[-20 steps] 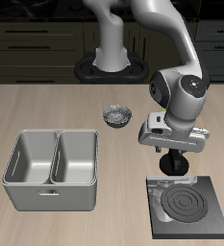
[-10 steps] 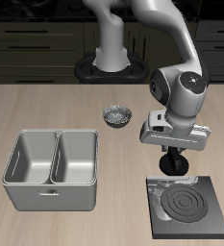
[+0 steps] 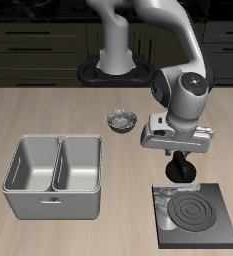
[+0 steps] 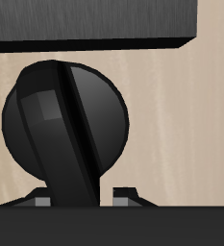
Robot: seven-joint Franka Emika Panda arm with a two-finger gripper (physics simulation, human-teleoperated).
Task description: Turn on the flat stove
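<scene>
The flat stove is a thin dark grey slab near the table's front edge, and its ring burner is grey, not glowing. My gripper reaches down over the knob just behind the slab, and the knob shows below my fingers in the exterior view. In the wrist view the black ridged knob fills the frame, with the stove's dark slab beyond it. The ridge stands slightly tilted and runs between my fingertips. My gripper is open around the ridge.
A grey double-basin metal tray stands beside the stove near the front edge. A small metal bowl sits farther back, close to my arm. The robot's base is at the table's back.
My wrist and hand have turned a little over the knob and shifted slightly toward the tray. The burner stays grey.
</scene>
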